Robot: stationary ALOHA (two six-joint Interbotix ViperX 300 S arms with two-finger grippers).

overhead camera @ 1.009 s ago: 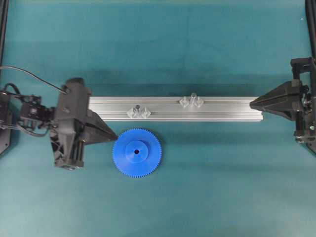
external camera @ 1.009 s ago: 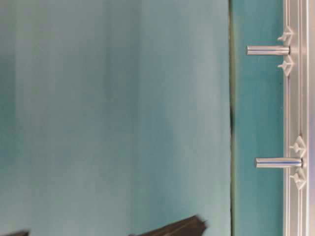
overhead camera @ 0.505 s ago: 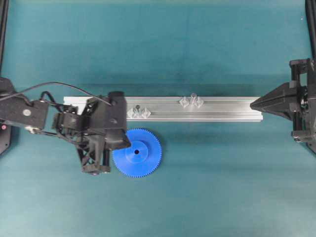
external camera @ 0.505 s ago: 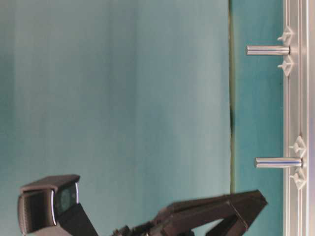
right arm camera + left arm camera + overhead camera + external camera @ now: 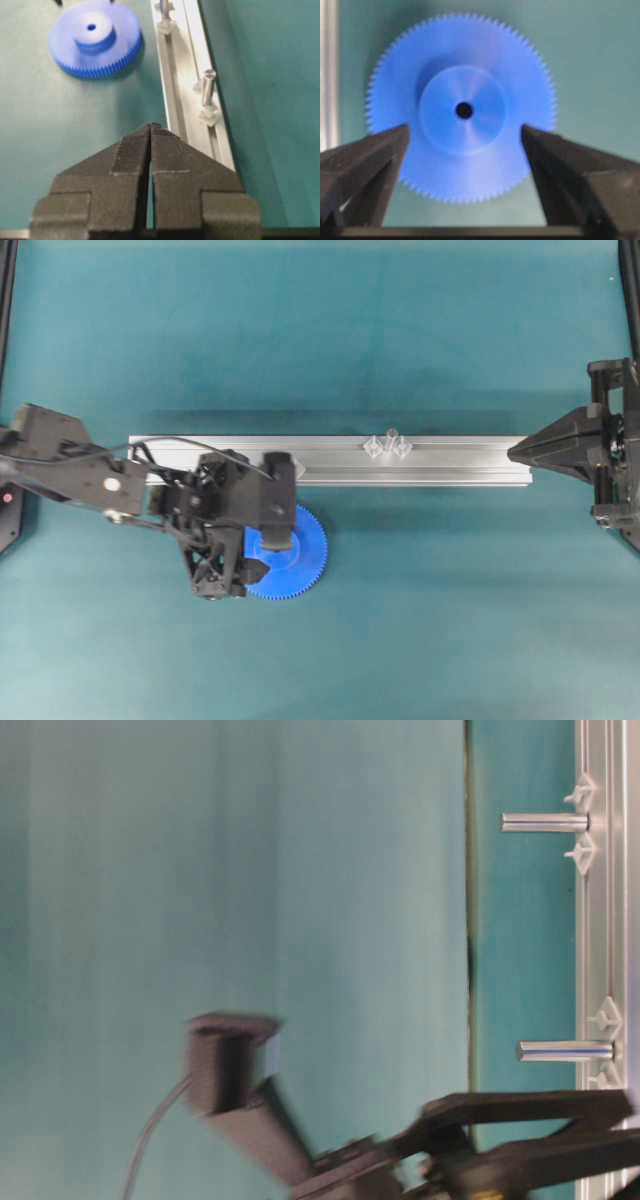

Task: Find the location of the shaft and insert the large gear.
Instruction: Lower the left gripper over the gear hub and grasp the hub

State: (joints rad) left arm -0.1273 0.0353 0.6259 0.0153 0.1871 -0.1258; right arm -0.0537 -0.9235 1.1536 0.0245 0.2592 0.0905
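Left pincer (image 5: pixel 464 137) spread wide over the large gear (image 5: pixel 462 107), gripping nothing

Teal counter (image 5: pixel 320 330) spread flat. Across its middle, running nine to three o'clock, a silver rail (image 5: pixel 450 462) lying directly on it. Just off the rail at six o'clock, the large gear (image 5: pixel 305 562), blue, flat on the cloth, hub up.

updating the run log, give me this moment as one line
left gripper: jaws open, straddling flat blue plastic gear, not gripped | right gripper: shut, idle | gear on mat beside aluminium rail
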